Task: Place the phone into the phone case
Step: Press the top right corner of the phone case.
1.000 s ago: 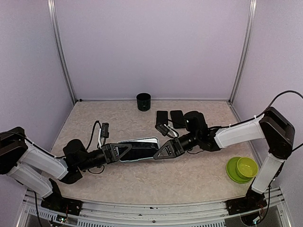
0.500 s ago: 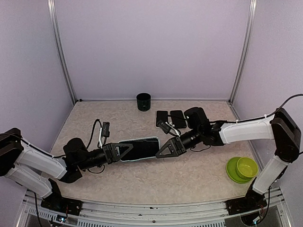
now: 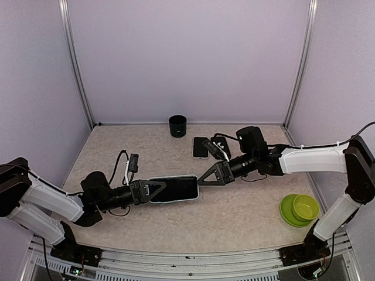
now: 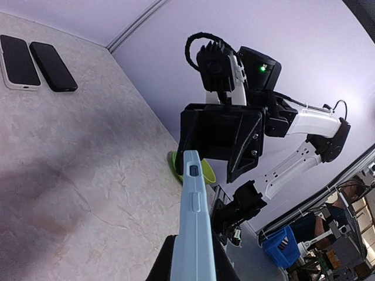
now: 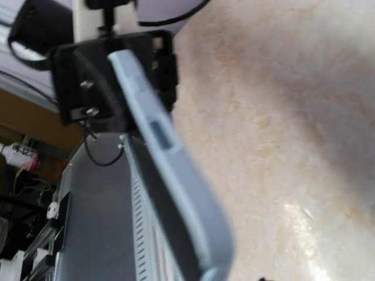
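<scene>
Lilac walls (image 3: pixel 187 58) ring a beige marbled table (image 3: pixel 234 216); left hand (image 3: pixel 156 190) grips phone case (image 3: pixel 177 189).

One cased phone (image 3: pixel 174 189) at six o'clock, two flat phones (image 3: pixel 200 147) at one o'clock, one black cup (image 3: pixel 177 126), one green bowl (image 3: pixel 306 206), one green plate (image 3: pixel 286 212)

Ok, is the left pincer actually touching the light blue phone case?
Touching. The left wrist view shows the phone case rising from between the fingers of the left pincer, which press against both of its faces.
</scene>
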Tool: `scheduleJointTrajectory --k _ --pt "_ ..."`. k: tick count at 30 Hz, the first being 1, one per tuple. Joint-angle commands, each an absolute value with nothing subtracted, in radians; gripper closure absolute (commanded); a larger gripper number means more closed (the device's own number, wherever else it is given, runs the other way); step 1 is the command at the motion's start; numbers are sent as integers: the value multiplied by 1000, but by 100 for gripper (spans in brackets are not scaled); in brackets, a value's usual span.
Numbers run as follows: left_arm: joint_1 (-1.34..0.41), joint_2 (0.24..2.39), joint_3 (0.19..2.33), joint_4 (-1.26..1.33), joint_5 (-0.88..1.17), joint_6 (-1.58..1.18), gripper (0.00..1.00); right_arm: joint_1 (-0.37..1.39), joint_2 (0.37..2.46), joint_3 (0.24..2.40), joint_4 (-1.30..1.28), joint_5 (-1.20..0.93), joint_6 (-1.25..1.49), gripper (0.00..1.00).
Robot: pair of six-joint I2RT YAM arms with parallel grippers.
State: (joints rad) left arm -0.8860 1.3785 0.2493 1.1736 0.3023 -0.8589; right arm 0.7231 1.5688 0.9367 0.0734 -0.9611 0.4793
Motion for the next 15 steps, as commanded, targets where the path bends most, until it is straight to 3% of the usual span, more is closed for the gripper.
scheduleJointTrajectory --k 1,8,10,12,15 --pt "-896 1389 258 1294 330 -867 100 714 1621 971 88 -912 497 50" --pt "-905 1392 252 1297 322 -868 100 715 1649 993 88 -866 493 54" --pt "-905 1396 250 1296 314 -869 100 714 1660 1000 88 -880 492 64" --pt "-905 1403 249 1297 308 -871 100 715 1669 1003 87 -908 487 81" --pt "-905 1415 249 1297 309 -870 100 706 1664 985 96 -966 475 94"
